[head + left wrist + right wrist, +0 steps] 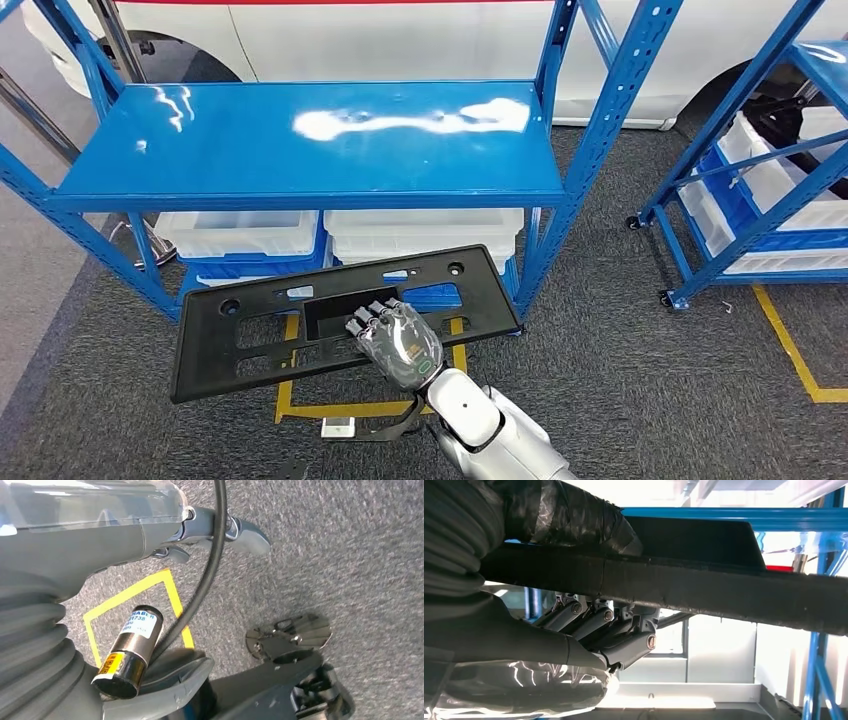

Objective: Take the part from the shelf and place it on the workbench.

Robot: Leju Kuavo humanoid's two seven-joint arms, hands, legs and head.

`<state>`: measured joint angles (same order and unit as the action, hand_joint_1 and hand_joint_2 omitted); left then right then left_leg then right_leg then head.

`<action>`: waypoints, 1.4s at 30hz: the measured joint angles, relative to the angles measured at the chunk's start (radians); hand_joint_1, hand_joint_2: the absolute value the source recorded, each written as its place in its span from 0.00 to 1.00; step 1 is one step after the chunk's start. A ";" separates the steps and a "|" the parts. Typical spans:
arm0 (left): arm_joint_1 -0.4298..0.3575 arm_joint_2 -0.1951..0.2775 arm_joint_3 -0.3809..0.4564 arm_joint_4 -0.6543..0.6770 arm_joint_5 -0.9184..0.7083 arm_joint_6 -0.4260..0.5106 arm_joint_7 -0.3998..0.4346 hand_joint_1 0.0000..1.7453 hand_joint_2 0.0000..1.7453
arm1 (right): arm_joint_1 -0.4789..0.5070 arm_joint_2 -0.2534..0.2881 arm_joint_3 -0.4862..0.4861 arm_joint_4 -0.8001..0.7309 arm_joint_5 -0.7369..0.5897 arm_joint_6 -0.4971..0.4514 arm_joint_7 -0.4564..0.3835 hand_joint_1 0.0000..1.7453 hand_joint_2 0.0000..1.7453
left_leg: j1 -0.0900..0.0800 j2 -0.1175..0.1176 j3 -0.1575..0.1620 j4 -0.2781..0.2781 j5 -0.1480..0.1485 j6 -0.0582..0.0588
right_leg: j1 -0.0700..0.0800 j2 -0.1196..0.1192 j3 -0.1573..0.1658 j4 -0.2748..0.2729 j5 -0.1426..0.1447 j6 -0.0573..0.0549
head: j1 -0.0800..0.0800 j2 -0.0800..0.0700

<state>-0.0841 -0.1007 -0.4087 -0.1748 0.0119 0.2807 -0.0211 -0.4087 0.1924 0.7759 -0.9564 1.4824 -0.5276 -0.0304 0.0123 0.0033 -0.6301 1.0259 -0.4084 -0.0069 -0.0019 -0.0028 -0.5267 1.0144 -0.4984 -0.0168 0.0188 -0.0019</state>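
The right hand [395, 340] grips the flat black plastic panel [250, 335] before the blue metal shelf [300, 140]; the left hand [220, 535] hangs with fingers apart, holding nothing

Part [340, 315] before shelf [300, 140], bins [240, 235] beneath, second rack [760, 160] right

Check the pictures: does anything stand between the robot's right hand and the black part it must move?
No. The right hand already grips the black part, its fingers wrapped around the edge, holding the part clear in front of the blue shelf. The workbench is not in view, so that path cannot be judged.
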 joint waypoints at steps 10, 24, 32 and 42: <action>0.006 0.007 -0.001 0.002 0.000 0.000 -0.001 0.00 1.00 | 0.020 0.002 -0.012 -0.036 0.005 0.023 0.000 0.99 1.00 | 0.001 -0.002 0.078 0.101 -0.102 -0.017 | -0.003 -0.007 -0.119 0.023 0.083 -0.006 | -0.002 0.000; 0.009 0.009 -0.001 0.004 -0.002 -0.002 0.000 0.00 1.00 | 0.045 -0.007 -0.044 -0.069 0.014 0.045 0.000 0.99 1.00 | -0.003 0.003 0.017 -0.004 -0.020 0.034 | -0.003 0.002 -0.128 0.231 -0.024 0.030 | -0.001 0.000; 0.010 0.010 -0.002 0.005 -0.003 -0.002 0.000 0.00 1.00 | 0.047 -0.006 -0.050 -0.087 0.018 0.051 0.000 0.99 1.00 | -0.005 -0.002 -0.013 0.000 0.012 -0.005 | 0.005 0.000 0.006 -0.013 0.001 -0.004 | -0.001 0.000; 0.008 0.013 -0.003 0.006 -0.003 -0.001 0.004 0.00 1.00 | 0.062 -0.004 -0.060 -0.093 0.021 0.059 0.000 0.99 1.00 | 0.003 -0.007 0.081 0.088 -0.098 -0.029 | -0.001 -0.007 -0.119 0.018 0.082 -0.007 | -0.003 0.000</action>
<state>-0.0758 -0.0882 -0.4112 -0.1690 0.0092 0.2792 -0.0168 -0.3469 0.1879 0.7163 -1.0497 1.5038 -0.4685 -0.0305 0.0158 -0.0041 -0.5487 1.1141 -0.5067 -0.0358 -0.0033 -0.0095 -0.6458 1.0319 -0.4168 -0.0237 0.0156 -0.0019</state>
